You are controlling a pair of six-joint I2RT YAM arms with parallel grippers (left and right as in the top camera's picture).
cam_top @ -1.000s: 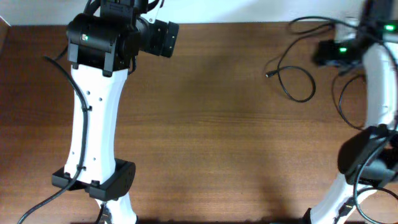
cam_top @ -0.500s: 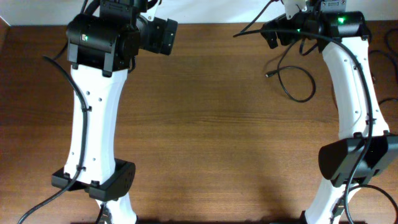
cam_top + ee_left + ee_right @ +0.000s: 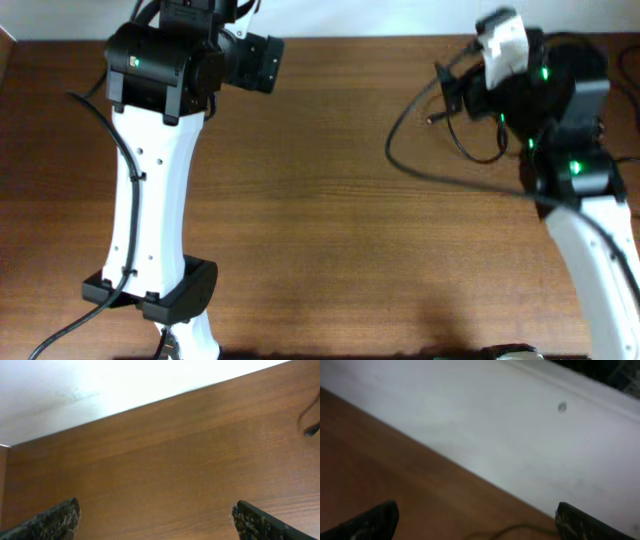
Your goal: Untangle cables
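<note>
Overhead view: a brown wooden table [image 3: 330, 220] with a white robot arm on either side. The left arm [image 3: 150, 200] reaches up to 11 o'clock, far from the work. The cables [image 3: 475, 157] lie at 2 o'clock as a thin black loop ending in a small plug [image 3: 432, 119]. The right arm [image 3: 590, 230] hangs high above and beside them. A long thin strand [image 3: 390, 150] bows out towards 9 o'clock from that arm; whether it is a loose cord or the arm's own wiring cannot be told.

Left wrist view: the left gripper [image 3: 156, 507] has its fingers spread wide over bare wood, holding nothing. A cable end shows at 3 o'clock.

Right wrist view: blurred. The right gripper [image 3: 477, 507] is spread apart and empty, facing a pale wall [image 3: 510, 435], with a faint cord at 6 o'clock.

Likely risk: the arm or the bowed strand snags the loop, dragging it tighter or off the far edge
</note>
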